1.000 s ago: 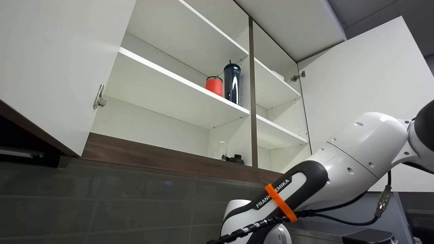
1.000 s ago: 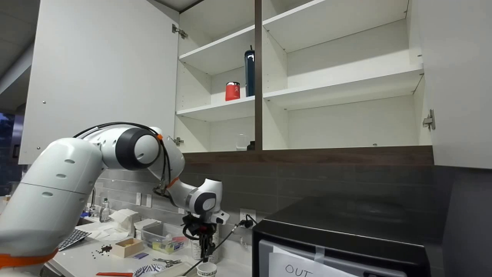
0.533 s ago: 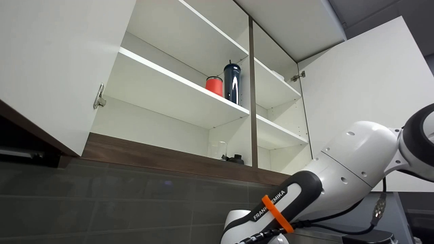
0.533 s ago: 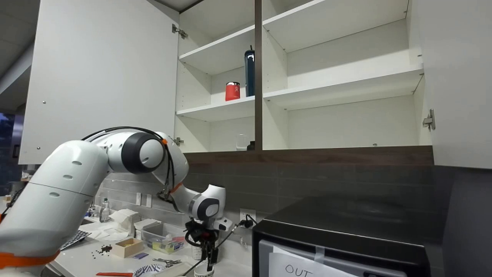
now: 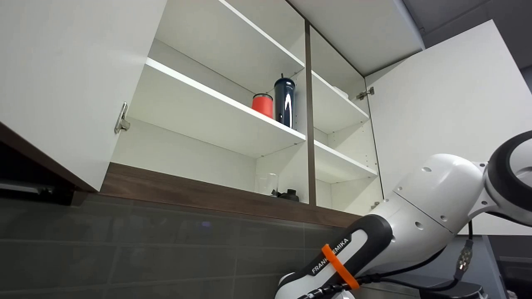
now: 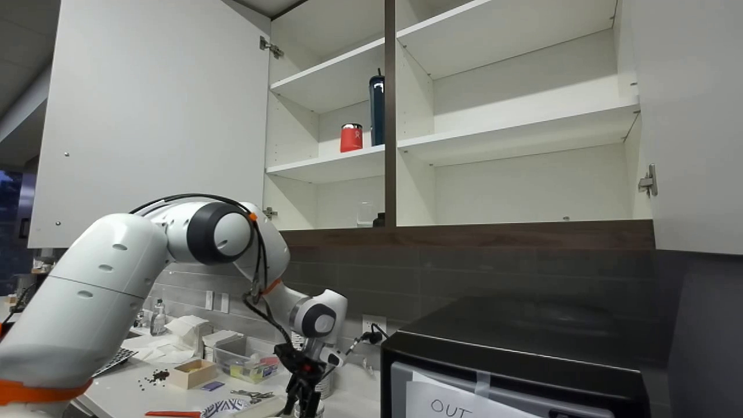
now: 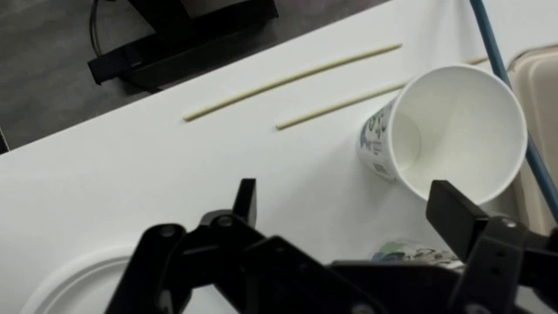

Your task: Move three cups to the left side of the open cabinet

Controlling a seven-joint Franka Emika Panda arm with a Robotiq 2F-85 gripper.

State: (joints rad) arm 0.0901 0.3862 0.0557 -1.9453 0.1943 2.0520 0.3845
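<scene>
Where the arm (image 6: 104,273) reaches in from the left in an exterior view, it sits slightly lower than half a second ago; its lettering (image 5: 320,265), readable in an exterior view, gives "FRANK" and "EMIKA" around an orange strap (image 5: 341,268). Next along the worktop (image 6: 133,400) come a tan box (image 6: 193,374) and a clear bin (image 6: 246,363), then the end effector (image 7: 344,196), lower and more slanted than before. In the wrist view its fingers (image 7: 453,213) stand apart: at left lies a white dish (image 7: 65,277), then two pale sticks (image 7: 294,79), then a white paper cup (image 7: 462,131) whose print is too blurred to read. One finger overlaps the cup's rim; whether they touch, I cannot tell. The end effector hides most of another printed item (image 7: 414,252). Beyond come a blue rod (image 7: 540,170) and a beige tray (image 7: 540,87). Above, in the left compartment of the open cabinet (image 6: 522,186), a red cup (image 6: 351,139) and a dark tumbler (image 6: 377,113) stand unmoved on one shelf, the tumbler near the brown divider (image 6: 390,116), with a clear glass (image 6: 365,213) on the level below. Far right, a black appliance (image 6: 511,337) bears a sheet (image 6: 429,395) hand-lettered "OUT".
</scene>
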